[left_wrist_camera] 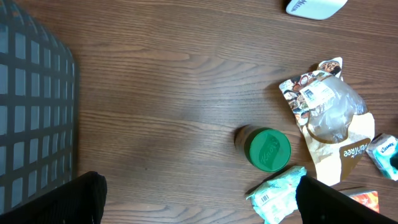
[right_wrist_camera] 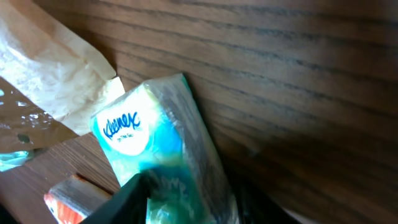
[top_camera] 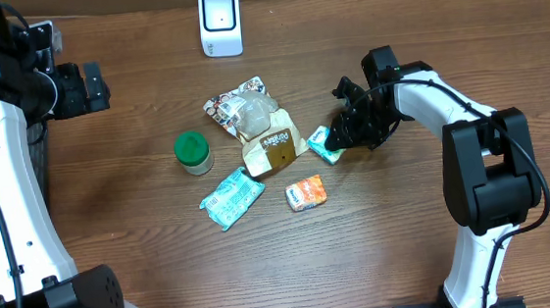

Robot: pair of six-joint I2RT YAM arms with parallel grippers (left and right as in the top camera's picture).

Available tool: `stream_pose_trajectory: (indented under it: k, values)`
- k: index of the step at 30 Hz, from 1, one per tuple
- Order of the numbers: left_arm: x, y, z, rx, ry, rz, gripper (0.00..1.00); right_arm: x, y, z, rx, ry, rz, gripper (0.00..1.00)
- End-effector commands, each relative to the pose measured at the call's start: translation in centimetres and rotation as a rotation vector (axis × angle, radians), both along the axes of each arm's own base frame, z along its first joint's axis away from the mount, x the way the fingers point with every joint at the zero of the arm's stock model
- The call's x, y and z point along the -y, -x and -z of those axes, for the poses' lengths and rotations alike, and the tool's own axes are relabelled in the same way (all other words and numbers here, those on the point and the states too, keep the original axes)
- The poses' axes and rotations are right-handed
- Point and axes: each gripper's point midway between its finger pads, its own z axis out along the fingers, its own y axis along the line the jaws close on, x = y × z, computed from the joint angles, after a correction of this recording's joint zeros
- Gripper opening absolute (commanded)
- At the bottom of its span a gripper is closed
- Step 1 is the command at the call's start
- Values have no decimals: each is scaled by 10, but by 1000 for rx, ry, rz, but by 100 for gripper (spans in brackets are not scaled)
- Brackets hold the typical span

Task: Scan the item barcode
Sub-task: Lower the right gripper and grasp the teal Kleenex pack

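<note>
A small teal Kleenex tissue pack (right_wrist_camera: 155, 149) lies on the wooden table, right of the brown snack bag (top_camera: 258, 128). In the overhead view my right gripper (top_camera: 341, 139) is down at the pack (top_camera: 321, 144). The right wrist view shows the gripper (right_wrist_camera: 186, 199) with a dark finger (right_wrist_camera: 124, 199) on each side of the pack, still closing on it. The white scanner (top_camera: 219, 23) stands at the table's far edge. My left gripper (top_camera: 93, 87) hangs high at the far left, wide open (left_wrist_camera: 199, 199), with nothing between its fingers.
A green-lidded jar (top_camera: 193, 152), a teal wipes pouch (top_camera: 231, 197) and an orange packet (top_camera: 307, 193) lie around the brown bag. A dark mesh basket (left_wrist_camera: 31, 112) stands at the table's left edge.
</note>
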Motion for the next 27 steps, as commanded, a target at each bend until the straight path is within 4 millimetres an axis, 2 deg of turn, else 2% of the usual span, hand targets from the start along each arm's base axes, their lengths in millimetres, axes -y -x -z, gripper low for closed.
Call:
stream_pose_trajectory:
  k: [1, 3, 8, 11, 13, 16, 20, 27]
  values:
    - [2, 0, 2, -1, 2, 24, 100, 1, 6, 10, -10, 2, -9, 41]
    - [2, 0, 2, -1, 2, 24, 100, 0, 8, 14, -13, -6, -7, 35]
    - [2, 0, 2, -1, 2, 24, 100, 2, 17, 18, -56, -2, 16, 4]
    - [2, 0, 2, -1, 2, 24, 100, 1, 21, 18, -96, -1, 57, 4]
    - [2, 0, 2, -1, 2, 24, 99, -5, 23, 10, -126, -61, 73, 4]
    - [2, 0, 2, -1, 2, 24, 100, -18, 19, -15, -147, -200, 86, 4]
    - [2, 0, 2, -1, 2, 24, 100, -26, 13, -61, -143, -366, 100, 4]
    - [2, 0, 2, -1, 1, 24, 99, -43, 17, -163, -47, -675, 53, 4]
